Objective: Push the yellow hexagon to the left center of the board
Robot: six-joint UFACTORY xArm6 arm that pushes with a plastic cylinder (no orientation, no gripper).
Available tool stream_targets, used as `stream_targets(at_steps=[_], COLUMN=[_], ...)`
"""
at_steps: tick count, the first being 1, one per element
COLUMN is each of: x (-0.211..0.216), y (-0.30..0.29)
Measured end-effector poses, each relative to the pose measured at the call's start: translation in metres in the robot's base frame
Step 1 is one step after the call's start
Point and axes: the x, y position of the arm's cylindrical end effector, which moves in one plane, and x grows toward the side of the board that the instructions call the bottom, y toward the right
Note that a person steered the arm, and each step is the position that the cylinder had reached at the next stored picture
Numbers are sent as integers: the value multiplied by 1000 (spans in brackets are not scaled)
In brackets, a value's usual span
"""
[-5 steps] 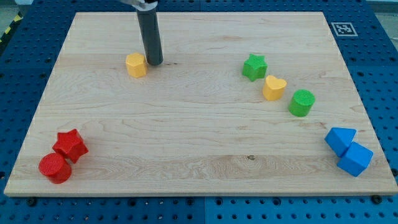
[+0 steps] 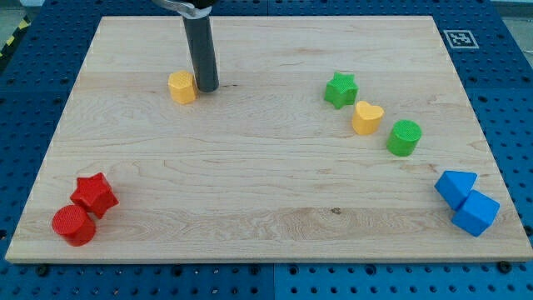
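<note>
The yellow hexagon (image 2: 181, 87) lies on the wooden board (image 2: 250, 167) in the upper left part of the view. My tip (image 2: 206, 87) stands right beside it on its right side, touching or nearly touching its edge. The dark rod rises from there to the view's top.
A green star (image 2: 341, 89), a yellow heart (image 2: 366, 117) and a green cylinder (image 2: 404, 137) form a diagonal row at the right. Two blue blocks (image 2: 466, 201) sit at the lower right. A red star (image 2: 94, 193) and a red cylinder (image 2: 73, 225) sit at the lower left.
My tip has shifted very slightly down and left against the yellow hexagon. The hexagon has barely moved.
</note>
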Motion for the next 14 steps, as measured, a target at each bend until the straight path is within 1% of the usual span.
stream_targets(at_steps=[3, 5, 8, 10, 12, 14], x=[1, 29, 33, 50, 40, 40], y=[-28, -55, -73, -73, -88, -135])
